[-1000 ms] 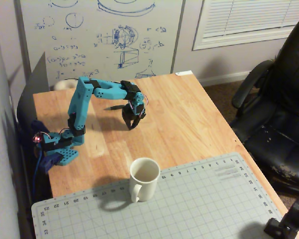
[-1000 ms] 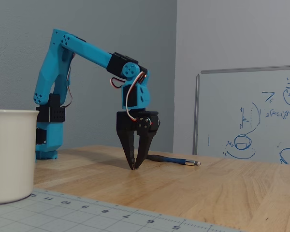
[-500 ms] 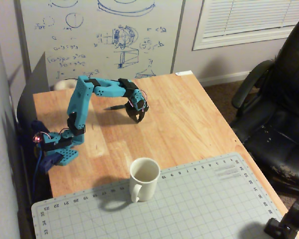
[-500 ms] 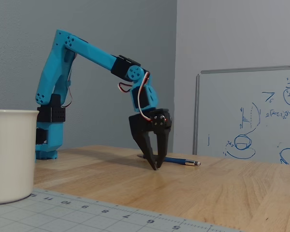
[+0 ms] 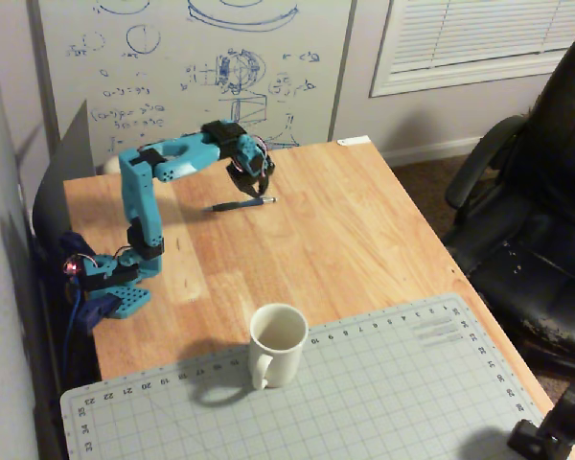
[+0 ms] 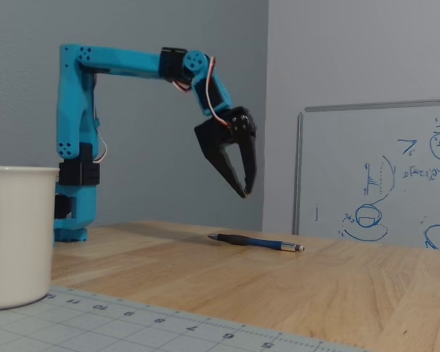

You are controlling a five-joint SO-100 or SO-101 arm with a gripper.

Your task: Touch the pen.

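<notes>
Pen: thin, dark blue-black, silvery-tipped (image 6: 257, 242), lying flat on the pale wooden worktop (image 6: 337, 286), untouched. The black two-fingered hand (image 6: 243, 192) is held in the air above it, fingers drawn together to a near-closed point, nothing gripped. Risk judged: a descent off the pen's line would strike bare wood, or nudge and roll the pen. The vertical gap is shown only in the low fixed view; in the high fixed view the hand (image 5: 260, 195) seems almost on the pen (image 5: 242, 203).

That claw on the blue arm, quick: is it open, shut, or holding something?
Gripper: shut, holding nothing, raised clear above the pen lying on the table.
</notes>
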